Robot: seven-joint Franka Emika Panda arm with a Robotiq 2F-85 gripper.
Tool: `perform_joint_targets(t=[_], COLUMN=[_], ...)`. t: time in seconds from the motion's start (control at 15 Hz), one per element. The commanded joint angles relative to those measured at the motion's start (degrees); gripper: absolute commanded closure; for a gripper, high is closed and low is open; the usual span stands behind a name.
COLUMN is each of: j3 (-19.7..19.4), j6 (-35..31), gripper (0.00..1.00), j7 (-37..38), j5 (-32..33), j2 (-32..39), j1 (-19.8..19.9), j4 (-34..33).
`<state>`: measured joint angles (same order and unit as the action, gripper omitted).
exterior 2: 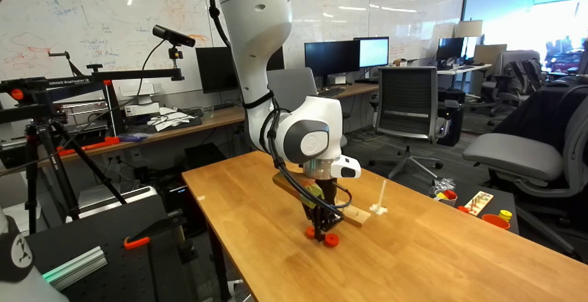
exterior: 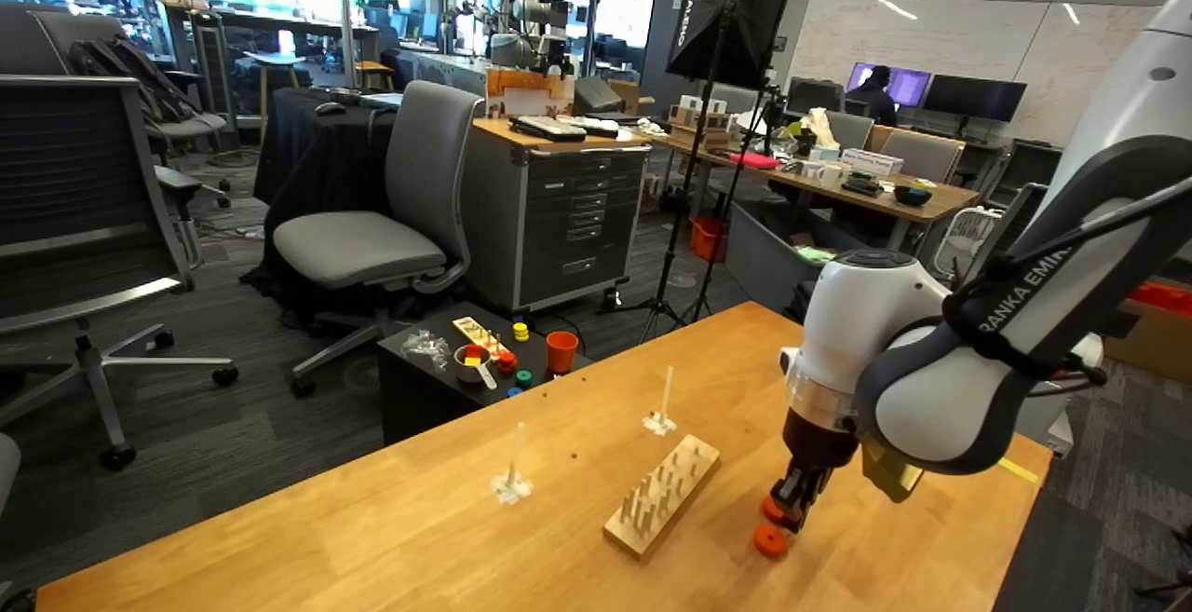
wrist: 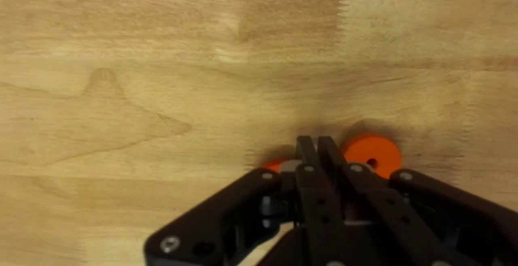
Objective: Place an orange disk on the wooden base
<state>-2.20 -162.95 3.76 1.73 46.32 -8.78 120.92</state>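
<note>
Lettering on the robot arm (exterior: 1020, 314), at the right of the frame in an exterior view, read "RANKA EMI", its ends out of sight. Toward the top of that frame stood a black softbox (exterior: 722, 30), its edge marked with a brand that seemed to be NEEWER, and at upper right a white box (exterior: 871, 161) carried print too small to make out. In an exterior view, a black bar (exterior 2: 69, 81) at upper left bore "Duplicator i3" after a partly legible word; the whiteboard (exterior 2: 115, 17) behind was scribbled with notes and sketches that could not be read. A round emblem (exterior 2: 21, 249) showed at lower left.

The gripper (wrist: 315, 139) was low over the table (exterior: 372, 537). In the wrist view its fingers (wrist: 306, 148) were clenched together, a thin slit between the tips. The orange disk (wrist: 376, 148) lay flat on the table just to their right in the frame, its centre hole visible; a redder disk (wrist: 275, 163) peeped out on their left, mostly covered. Whether the fingers touched either could not be told. The wooden base (exterior: 665, 498), with its upright pegs, lay at the lower centre of an exterior view, near the disks but apart from them.
</note>
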Motion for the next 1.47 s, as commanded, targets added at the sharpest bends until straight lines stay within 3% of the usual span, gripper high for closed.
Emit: perform_joint_targets(t=[0.0,0.07,0.13,0.27,0.8,1.4], j3=[-2.0,-2.3,-2.3,-2.2,1.4,5.0], j6=[1.6,1.6,1.6,1.6,1.9,2.7], gripper=[0.92,0.83,0.67,0.60,0.01,0.00], j7=[1.5,1.5,1.4,1.3,0.7,-0.4], j5=[1.1,1.0,1.0,0.8,0.3,-0.7], j2=[-1.5,-1.5,-1.6,-1.6,-1.8,-0.5], j1=[-1.4,-1.3,-1.1,-0.9,-1.4,0.1], j4=[0.1,0.1,0.1,0.1,-1.2,-1.8])
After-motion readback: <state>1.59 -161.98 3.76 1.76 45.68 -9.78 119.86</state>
